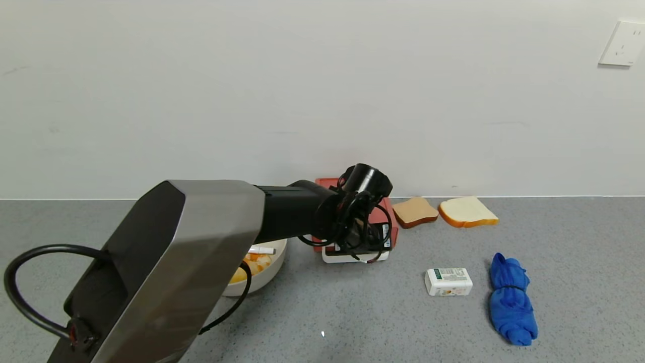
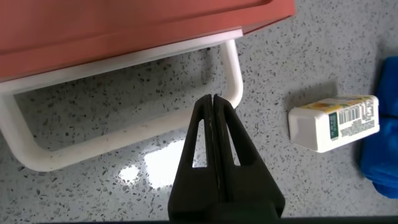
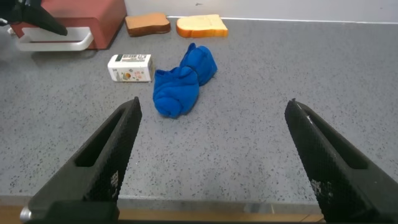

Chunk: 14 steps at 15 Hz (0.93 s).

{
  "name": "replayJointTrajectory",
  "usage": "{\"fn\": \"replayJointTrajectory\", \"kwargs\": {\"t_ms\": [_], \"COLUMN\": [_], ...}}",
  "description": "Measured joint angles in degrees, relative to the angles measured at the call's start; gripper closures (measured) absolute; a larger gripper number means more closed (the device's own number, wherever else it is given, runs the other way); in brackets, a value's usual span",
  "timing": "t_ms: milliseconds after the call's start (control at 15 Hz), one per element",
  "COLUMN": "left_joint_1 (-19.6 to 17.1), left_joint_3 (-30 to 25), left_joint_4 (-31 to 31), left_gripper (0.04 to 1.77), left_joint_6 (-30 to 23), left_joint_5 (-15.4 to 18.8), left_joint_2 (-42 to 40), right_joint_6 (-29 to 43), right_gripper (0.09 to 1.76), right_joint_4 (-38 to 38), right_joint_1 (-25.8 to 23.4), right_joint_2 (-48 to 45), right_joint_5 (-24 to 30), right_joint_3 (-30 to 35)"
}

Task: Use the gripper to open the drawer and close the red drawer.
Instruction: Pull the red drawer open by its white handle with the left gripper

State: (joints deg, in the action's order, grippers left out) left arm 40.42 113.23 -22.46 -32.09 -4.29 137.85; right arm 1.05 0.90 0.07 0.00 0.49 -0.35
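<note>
The salmon-red drawer box (image 1: pixel 389 218) lies on the grey counter by the wall, mostly hidden by my left arm. Its wide white loop handle (image 1: pixel 332 258) points toward me. In the left wrist view the red box (image 2: pixel 124 31) has its white tray front close against it. My left gripper (image 2: pixel 214 98) is shut and empty, with its tips crossing the front bar of the handle (image 2: pixel 93 146) near its corner, just into the loop. My right gripper (image 3: pixel 212 104) is open and empty, low over the counter's near edge, far from the drawer (image 3: pixel 87 12).
A cream bowl (image 1: pixel 267 275) with orange food sits beside the drawer under my left arm. Two bread slices (image 1: pixel 466 212) lie by the wall. A small white box (image 1: pixel 448 281) and a rolled blue cloth (image 1: pixel 511 300) lie to the right.
</note>
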Motion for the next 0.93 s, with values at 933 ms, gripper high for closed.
{"fn": "replayJointTrajectory", "kwargs": {"t_ms": [933], "left_joint_1": [-0.32], "left_joint_3": [-0.02], "left_joint_4": [5.49], "left_gripper": [1.70], "left_joint_6": [0.39], "left_joint_5": [-0.77], "left_joint_2": [3.16], "right_joint_6": [0.00], "right_gripper": [0.15], "right_joint_4": [-0.05], "right_joint_1": [0.00], "right_joint_2": [0.02], "right_joint_5": [0.00], "right_joint_3": [0.00]}}
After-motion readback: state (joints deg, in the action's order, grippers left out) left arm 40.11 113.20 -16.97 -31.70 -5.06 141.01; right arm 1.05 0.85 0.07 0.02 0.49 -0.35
